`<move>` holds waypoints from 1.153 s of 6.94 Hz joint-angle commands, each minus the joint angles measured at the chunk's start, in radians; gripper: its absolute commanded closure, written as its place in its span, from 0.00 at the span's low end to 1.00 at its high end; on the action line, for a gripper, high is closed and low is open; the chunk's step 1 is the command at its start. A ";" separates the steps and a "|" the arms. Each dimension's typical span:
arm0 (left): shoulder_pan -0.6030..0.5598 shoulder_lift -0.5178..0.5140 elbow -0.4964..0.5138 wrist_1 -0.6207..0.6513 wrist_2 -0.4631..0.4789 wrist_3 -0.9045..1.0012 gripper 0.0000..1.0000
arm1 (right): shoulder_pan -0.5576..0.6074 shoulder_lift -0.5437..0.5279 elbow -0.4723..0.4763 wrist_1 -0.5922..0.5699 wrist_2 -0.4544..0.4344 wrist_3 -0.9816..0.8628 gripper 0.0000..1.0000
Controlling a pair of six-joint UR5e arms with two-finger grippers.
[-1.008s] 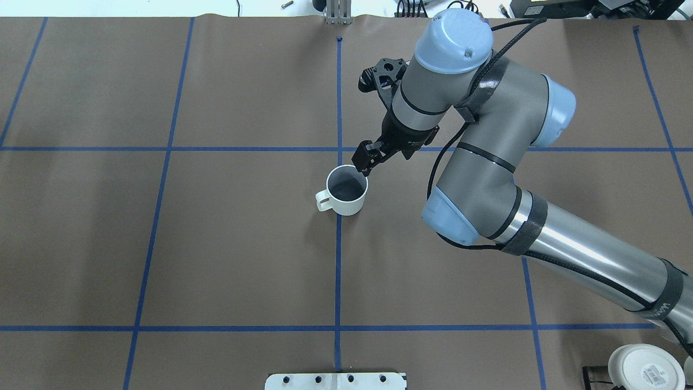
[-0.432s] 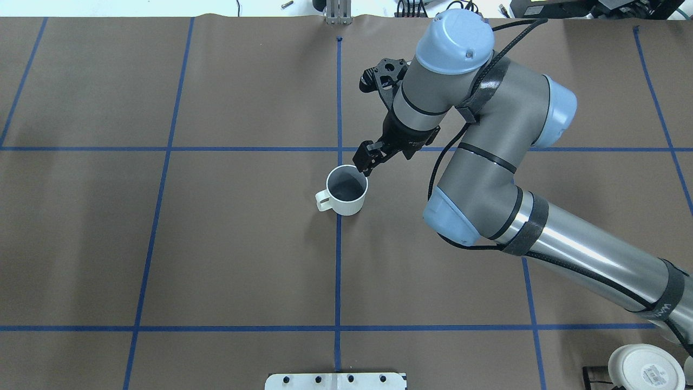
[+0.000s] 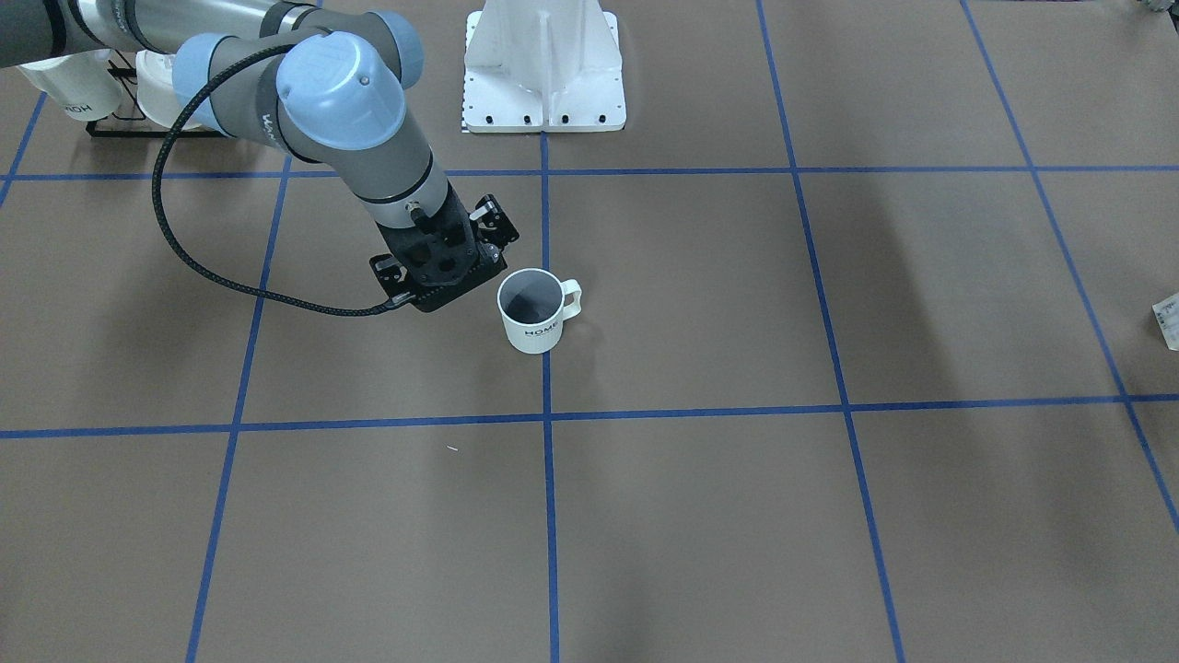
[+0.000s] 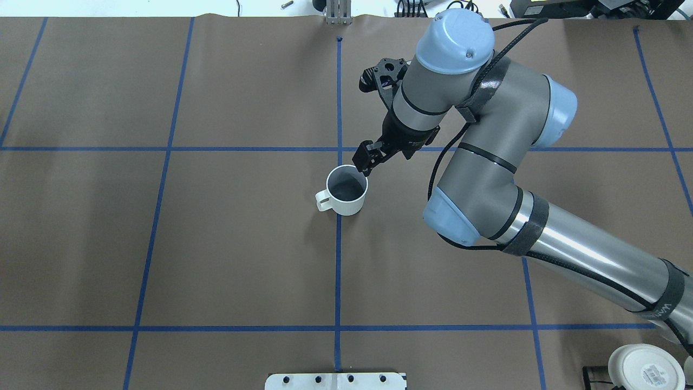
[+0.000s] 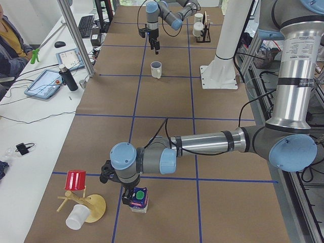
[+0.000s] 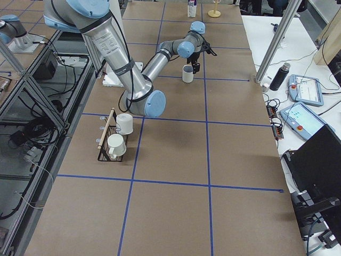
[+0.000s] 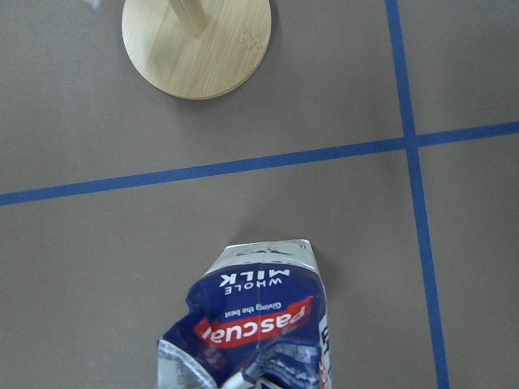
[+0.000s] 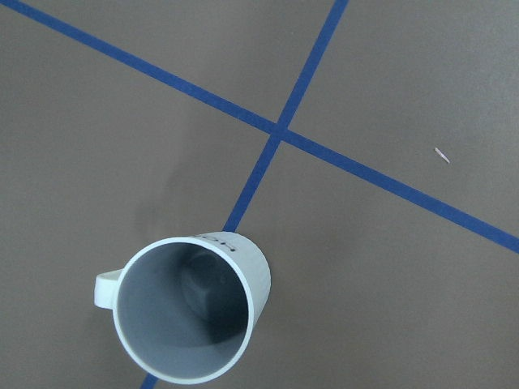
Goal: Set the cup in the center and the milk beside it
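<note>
The cup stands upright on the central blue tape line of the brown table, handle to the view's left; it shows "HOME" in the front view and a grey inside in the right wrist view. My right gripper hangs just above its far-right rim, apart from it, jaws open and empty. The milk stands far out on my left, dented near its top. My left gripper is down at the carton; I cannot tell whether it is shut.
A black rack with white mugs stands near my right arm's base. A bamboo stand with a red cup and a white cup is beside the milk. A white mount plate sits at the table's near edge.
</note>
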State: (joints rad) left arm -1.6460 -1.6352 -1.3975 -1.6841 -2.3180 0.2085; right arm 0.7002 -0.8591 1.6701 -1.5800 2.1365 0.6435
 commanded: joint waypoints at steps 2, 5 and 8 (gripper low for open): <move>-0.006 0.014 0.014 -0.008 0.000 0.009 0.02 | 0.001 -0.005 0.000 0.002 -0.003 -0.001 0.00; -0.006 0.015 0.037 -0.023 0.000 0.025 0.02 | -0.001 -0.009 0.004 0.003 -0.003 -0.001 0.00; -0.006 0.015 0.072 -0.034 -0.023 0.019 0.02 | 0.094 -0.155 0.135 -0.003 0.055 -0.007 0.00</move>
State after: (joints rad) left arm -1.6521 -1.6200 -1.3435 -1.7104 -2.3243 0.2293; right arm 0.7405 -0.9200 1.7243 -1.5803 2.1538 0.6407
